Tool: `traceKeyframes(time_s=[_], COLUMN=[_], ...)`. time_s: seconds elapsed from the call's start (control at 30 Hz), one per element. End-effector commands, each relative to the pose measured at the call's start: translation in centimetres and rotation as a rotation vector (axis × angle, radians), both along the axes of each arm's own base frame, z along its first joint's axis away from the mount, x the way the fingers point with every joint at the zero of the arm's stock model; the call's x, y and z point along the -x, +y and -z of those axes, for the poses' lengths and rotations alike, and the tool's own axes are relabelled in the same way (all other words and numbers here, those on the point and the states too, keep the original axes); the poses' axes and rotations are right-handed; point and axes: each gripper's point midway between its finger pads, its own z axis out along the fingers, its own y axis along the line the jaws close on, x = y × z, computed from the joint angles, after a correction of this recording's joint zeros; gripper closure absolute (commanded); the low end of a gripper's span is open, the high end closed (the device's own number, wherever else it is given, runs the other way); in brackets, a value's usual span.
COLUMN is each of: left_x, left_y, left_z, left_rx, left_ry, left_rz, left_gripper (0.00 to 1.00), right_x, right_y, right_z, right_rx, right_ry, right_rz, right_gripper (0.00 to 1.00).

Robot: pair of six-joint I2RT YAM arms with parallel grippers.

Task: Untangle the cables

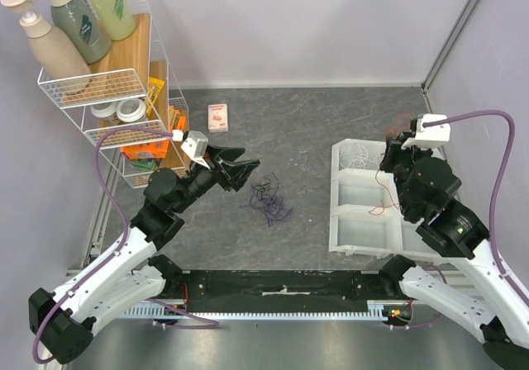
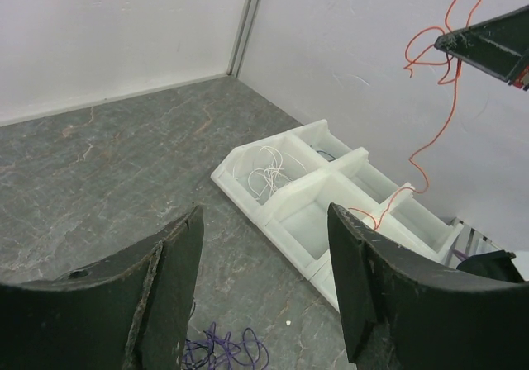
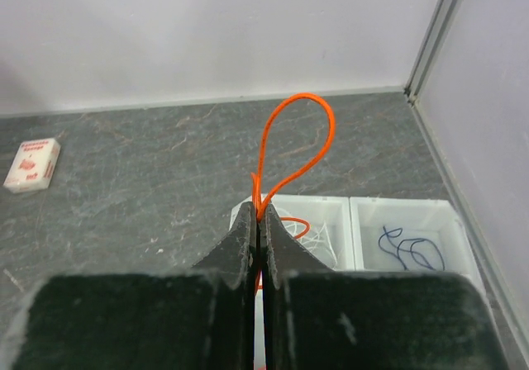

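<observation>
My right claw (image 3: pixel 259 219) is pressed together on the orange cable (image 3: pixel 299 130), pinching it just below a loop that stands up above my fingertips. The rest of it hangs down toward the tray (image 1: pixel 339 215). In the left wrist view its tail reaches into one of the near compartments. The white cable (image 3: pixel 321 236) lies coiled in one far compartment and the blue cable (image 3: pixel 412 250) in the one beside it. I judge the orange one is freed and I am mid-way through dropping it off. Next I need to lower it so the loop and tail both settle in its own compartment, clear of the white one, and only then part my fingers. A thin wire like this may cling to a pad. My left claw (image 1: pixel 245 165) is spread wide and holds nothing, hovering near the purple tangle (image 1: pixel 269 201) on the table (image 1: pixel 331 122). That tangle is what remains to be pulled apart.
</observation>
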Motion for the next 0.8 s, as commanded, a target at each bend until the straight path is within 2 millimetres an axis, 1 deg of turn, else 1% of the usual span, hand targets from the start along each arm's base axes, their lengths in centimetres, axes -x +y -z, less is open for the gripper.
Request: traceKeyframes(time_s=[0.0, 0.13, 0.2, 0.27, 0.3, 0.37, 0.5, 0.57, 0.63, 0.7, 0.77], left_x=[0.2, 0.3, 0.2, 0.2, 0.2, 0.2, 0.2, 0.2, 0.0, -0.1, -0.4], left_y=[0.1, -0.1, 0.0, 0.0, 0.0, 0.1, 0.0, 0.0, 0.0, -0.2, -0.3], left_z=[-2.8, -2.7, -2.7, -2.8, -2.7, -2.7, -2.6, -2.5, -2.4, -2.1, -1.8], left_rx=[0.05, 0.053, 0.054, 0.054, 0.053, 0.051, 0.048, 0.049, 0.047, 0.042, 0.033], left_ry=[-0.043, -0.039, -0.039, -0.041, -0.039, -0.041, -0.041, -0.035, -0.028, -0.012, 0.005], left_rz=[0.003, 0.016, 0.012, 0.01, 0.009, 0.006, 0.006, 0.008, 0.006, 0.005, 0.002], left_gripper=[0.32, 0.32, 0.32, 0.32, 0.32, 0.32, 0.32, 0.32, 0.32, 0.32, 0.33], right_x=[1.2, 3.1, 4.1, 4.6, 4.8, 4.8, 4.4, 4.6, 5.0, 5.6, 6.3], right_y=[0.9, 2.0, 2.0, 2.3, 2.6, 3.0, 2.6, 2.6, 2.2, 1.7, 1.2], right_z=[2.3, 4.4, 5.2, 6.1, 6.8, 8.8, 14.7, 17.7, 20.2, 22.2, 23.6], right_rx=[-0.062, -0.138, -0.171, -0.206, -0.219, -0.227, -0.295, -0.325, -0.357, -0.382, -0.403], right_ry=[0.062, 0.126, 0.152, 0.175, 0.194, 0.246, 0.376, 0.429, 0.471, 0.514, 0.559], right_rz=[-0.074, -0.174, -0.197, -0.214, -0.227, -0.22, -0.089, -0.048, 0.006, 0.06, 0.107], right_gripper=[1.0, 1.0, 1.0, 1.0, 1.0, 1.0, 1.0, 1.0, 1.0, 0.99, 0.97])
